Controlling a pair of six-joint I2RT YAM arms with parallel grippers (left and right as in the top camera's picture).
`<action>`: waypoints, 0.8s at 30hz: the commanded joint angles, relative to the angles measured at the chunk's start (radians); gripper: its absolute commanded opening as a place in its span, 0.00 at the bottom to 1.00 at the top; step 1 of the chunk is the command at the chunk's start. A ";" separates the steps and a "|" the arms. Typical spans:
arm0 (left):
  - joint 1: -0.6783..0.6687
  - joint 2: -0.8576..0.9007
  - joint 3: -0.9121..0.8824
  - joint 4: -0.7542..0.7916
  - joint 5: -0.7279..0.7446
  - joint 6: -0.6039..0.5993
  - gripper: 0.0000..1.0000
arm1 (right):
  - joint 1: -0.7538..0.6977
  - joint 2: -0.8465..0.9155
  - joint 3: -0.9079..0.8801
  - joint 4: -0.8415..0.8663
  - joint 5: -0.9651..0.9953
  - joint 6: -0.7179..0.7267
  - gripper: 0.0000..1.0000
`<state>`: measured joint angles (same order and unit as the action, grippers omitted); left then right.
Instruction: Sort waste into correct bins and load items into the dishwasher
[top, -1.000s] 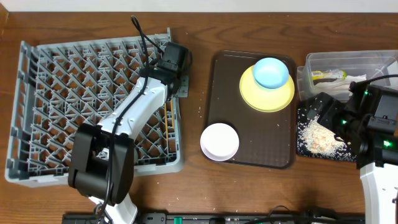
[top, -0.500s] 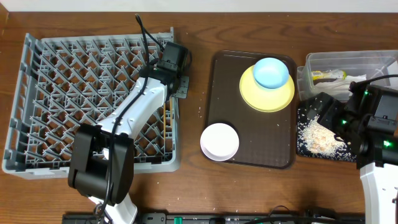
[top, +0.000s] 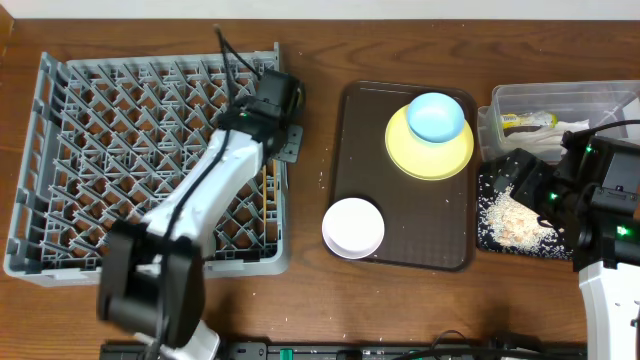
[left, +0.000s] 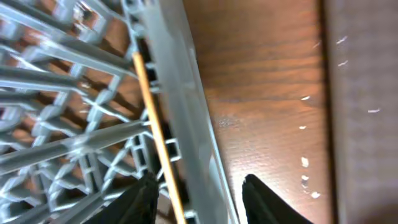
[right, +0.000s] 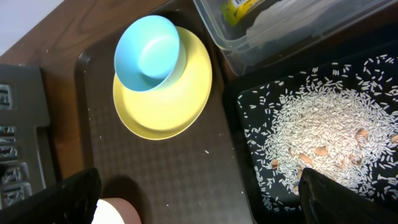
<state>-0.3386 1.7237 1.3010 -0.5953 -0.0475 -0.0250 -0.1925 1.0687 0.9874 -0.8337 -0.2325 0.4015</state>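
Note:
The grey dish rack (top: 60, 160) fills the left of the table. My left gripper (top: 285, 146) is open at the rack's right wall; in the left wrist view its jaws (left: 199, 200) straddle that wall (left: 186, 118). A wooden chopstick (left: 155, 134) lies just inside the wall, also in the overhead view (top: 270, 190). The blue bowl (top: 436, 115) sits on the yellow plate (top: 430, 152). The white bowl (top: 353, 227) rests at the brown tray's front left. My right gripper (top: 515, 180) is open and empty above the black tray (top: 486, 232) holding rice (right: 323, 134). The clear tub (top: 560, 96) holds the wrapper (top: 525, 120) and the white napkin (top: 560, 132).
The dark brown serving tray (top: 400, 230) lies mid-table between rack and bins. A few loose crumbs lie on the wood near the tray's left edge (top: 322, 180). In the right wrist view the jaws (right: 199, 202) hang over the brown and black trays.
The rack has turned and shifted slightly, now sitting squarer to the table. My left arm moved with it at its right wall. The right arm has not moved.

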 joint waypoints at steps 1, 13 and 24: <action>-0.001 -0.131 0.007 0.005 0.037 -0.037 0.47 | -0.006 -0.001 0.013 -0.001 -0.004 -0.006 0.99; 0.002 -0.108 -0.029 -0.155 0.077 -0.301 0.41 | -0.006 -0.001 0.013 -0.001 -0.004 -0.006 0.99; -0.003 0.103 -0.037 -0.158 0.163 -0.304 0.11 | -0.006 -0.001 0.013 0.000 -0.004 -0.006 0.99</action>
<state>-0.3355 1.7966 1.2774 -0.7521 0.0856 -0.3199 -0.1925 1.0687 0.9874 -0.8337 -0.2325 0.4015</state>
